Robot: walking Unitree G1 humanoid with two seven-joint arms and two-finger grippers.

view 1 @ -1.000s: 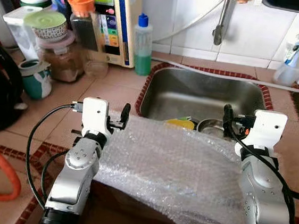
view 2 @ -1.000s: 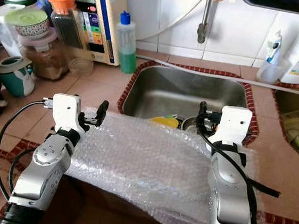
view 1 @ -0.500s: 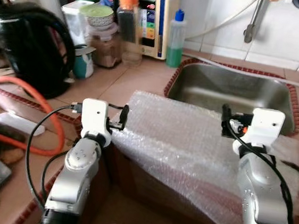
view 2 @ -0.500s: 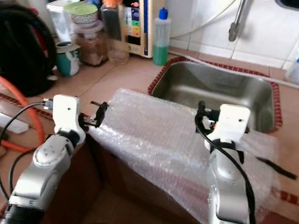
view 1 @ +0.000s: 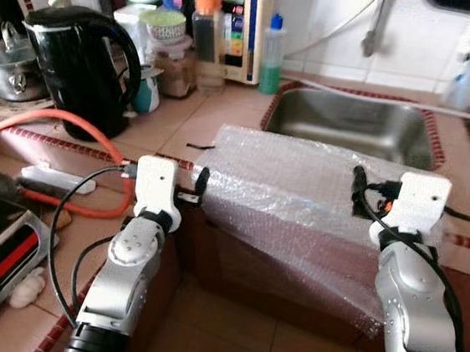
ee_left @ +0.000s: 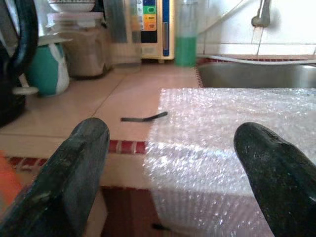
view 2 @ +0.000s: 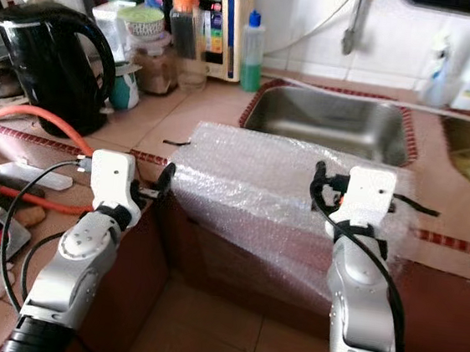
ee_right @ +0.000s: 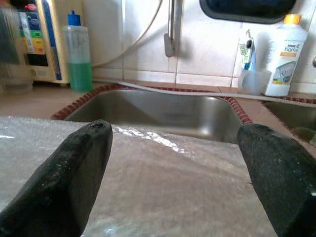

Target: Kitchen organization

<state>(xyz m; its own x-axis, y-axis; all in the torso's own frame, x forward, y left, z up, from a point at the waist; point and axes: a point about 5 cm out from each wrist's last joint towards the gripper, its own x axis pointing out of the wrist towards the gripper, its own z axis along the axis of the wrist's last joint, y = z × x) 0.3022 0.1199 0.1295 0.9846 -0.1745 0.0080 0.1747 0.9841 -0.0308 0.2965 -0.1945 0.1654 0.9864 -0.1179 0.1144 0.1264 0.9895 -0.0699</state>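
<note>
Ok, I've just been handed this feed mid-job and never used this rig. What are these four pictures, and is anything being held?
The two wide pictures come from a stereo camera on the robot's head, looking down at a kitchen counter. The silver arms are its own: the left gripper and the right gripper. The other two pictures come from a camera on each wrist, looking out between that gripper's two black fingers.

A sheet of bubble wrap lies over the counter's front edge, just before the sink. Both grippers are open at the sheet's level, one at each end; nothing is held. Further left stand a black kettle, jars and a green soap bottle.
</note>
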